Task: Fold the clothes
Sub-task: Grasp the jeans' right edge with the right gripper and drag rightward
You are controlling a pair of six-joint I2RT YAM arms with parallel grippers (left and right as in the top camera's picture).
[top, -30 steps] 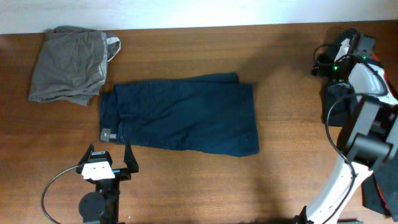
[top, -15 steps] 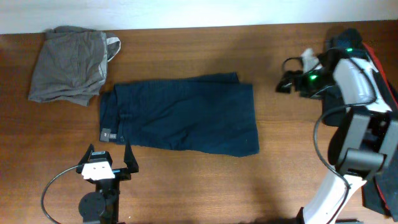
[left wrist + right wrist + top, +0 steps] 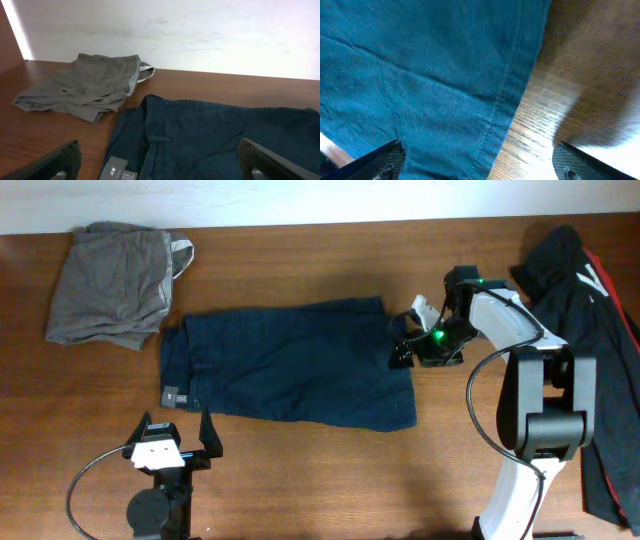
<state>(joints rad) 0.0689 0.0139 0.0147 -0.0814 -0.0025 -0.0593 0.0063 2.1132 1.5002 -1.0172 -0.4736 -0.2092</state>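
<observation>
The navy blue shorts (image 3: pixel 290 365) lie flat in the middle of the table, waistband and pale label (image 3: pixel 171 395) to the left. My left gripper (image 3: pixel 178 438) is open and empty just in front of the waistband corner; the left wrist view shows the shorts (image 3: pixel 215 135) and label (image 3: pixel 116 170) between its fingers (image 3: pixel 55 162). My right gripper (image 3: pixel 408 335) is open above the right hem edge of the shorts (image 3: pixel 430 85), one finger (image 3: pixel 380 160) over fabric, the other over bare wood. A grey garment (image 3: pixel 115 280) lies at the back left.
A black-and-red jacket (image 3: pixel 585 310) lies at the right edge of the table, behind the right arm. Bare wood (image 3: pixel 320 480) shows in front of the shorts. A white wall (image 3: pixel 200 30) stands behind the table.
My right arm has swung from the far right edge leftward to the right hem of the shorts, uncovering the jacket. The left arm and the garments have not moved.
</observation>
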